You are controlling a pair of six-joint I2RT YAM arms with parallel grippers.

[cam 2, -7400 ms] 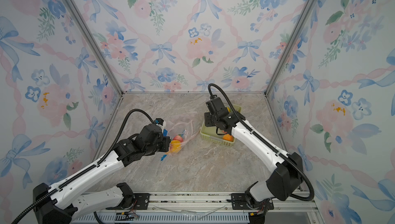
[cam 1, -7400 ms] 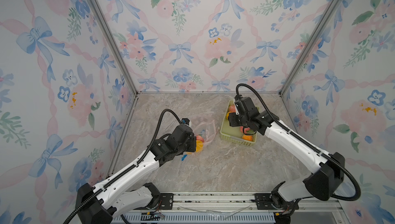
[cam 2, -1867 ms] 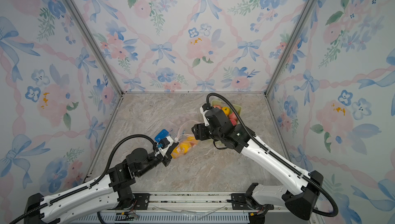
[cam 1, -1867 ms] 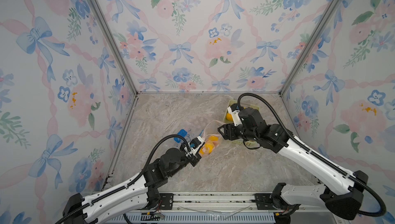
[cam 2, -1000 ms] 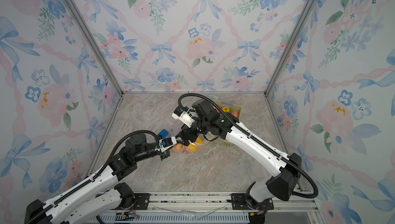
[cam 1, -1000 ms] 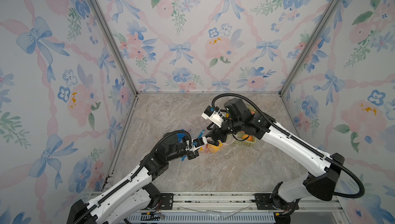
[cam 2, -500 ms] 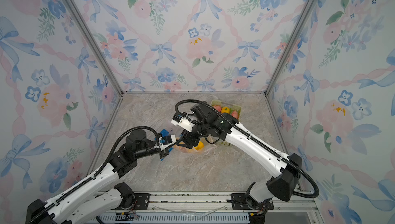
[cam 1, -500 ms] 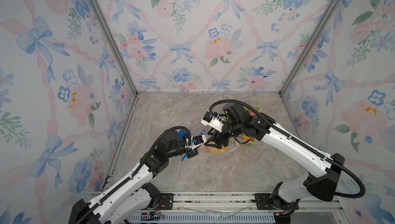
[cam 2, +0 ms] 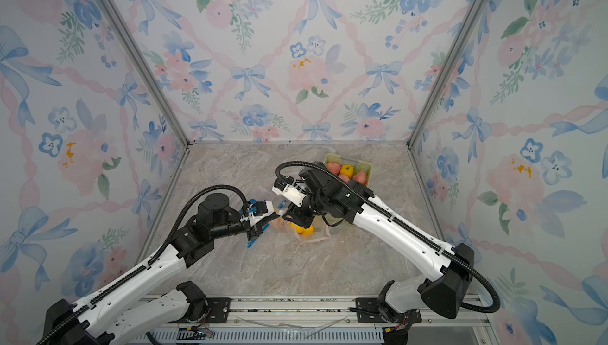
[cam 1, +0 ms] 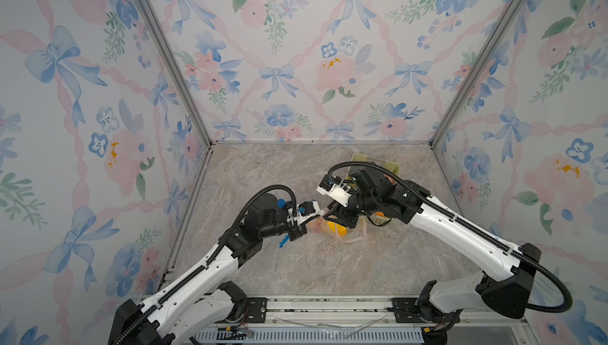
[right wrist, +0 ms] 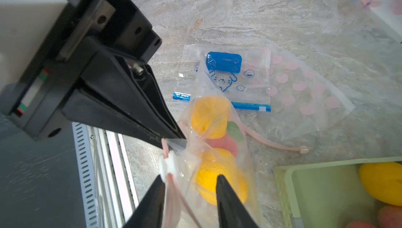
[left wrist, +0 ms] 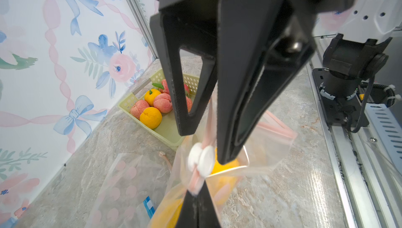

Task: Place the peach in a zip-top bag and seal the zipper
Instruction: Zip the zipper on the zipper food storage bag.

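A clear zip-top bag [right wrist: 217,129] with a pink zipper holds a pink peach [right wrist: 225,145] and two oranges. My left gripper [left wrist: 196,194] is shut on the bag's zipper end, just beside the white slider [left wrist: 201,159]. It holds that end up off the floor in both top views [cam 1: 315,216] [cam 2: 275,216]. My right gripper [right wrist: 189,178] is open. Its two black fingers straddle the zipper strip right behind the slider [right wrist: 167,166], with a gap still between them. It meets the left one over the bag [cam 1: 332,215] [cam 2: 291,216].
A pale green basket [cam 2: 366,166] with more peaches and oranges stands at the back right, right behind the bag [left wrist: 167,134]. Two flat spare bags lie beside it on the marble floor: one with a blue zipper [right wrist: 226,74], one with pink dots [right wrist: 304,89].
My right gripper has moved in over the bag's zipper beside the left gripper, and its jaws have narrowed. The left gripper keeps its hold on the bag's end.
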